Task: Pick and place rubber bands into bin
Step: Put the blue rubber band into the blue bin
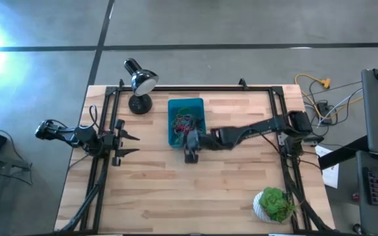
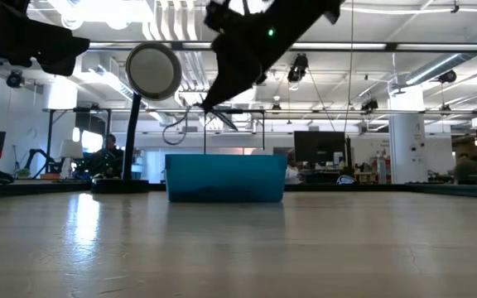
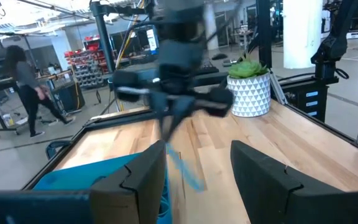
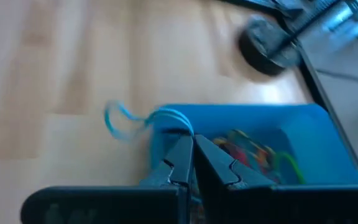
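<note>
Over the near wall of the bin [image 4: 241,124], the right gripper [image 4: 192,152] is clamped on a blue rubber band [image 4: 138,121] trailing outside. Released now, that loop could land on the table instead. Well left of the bin, the left gripper [image 1: 131,144] waits, fingers apart.

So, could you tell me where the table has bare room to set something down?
The widest bare wood lies in front of the bin, running between the left gripper and the potted plant. It is crowded at the back, where the lamp stands beside the bin and the right gripper hangs at the bin's near edge with a blue rubber band.
</note>
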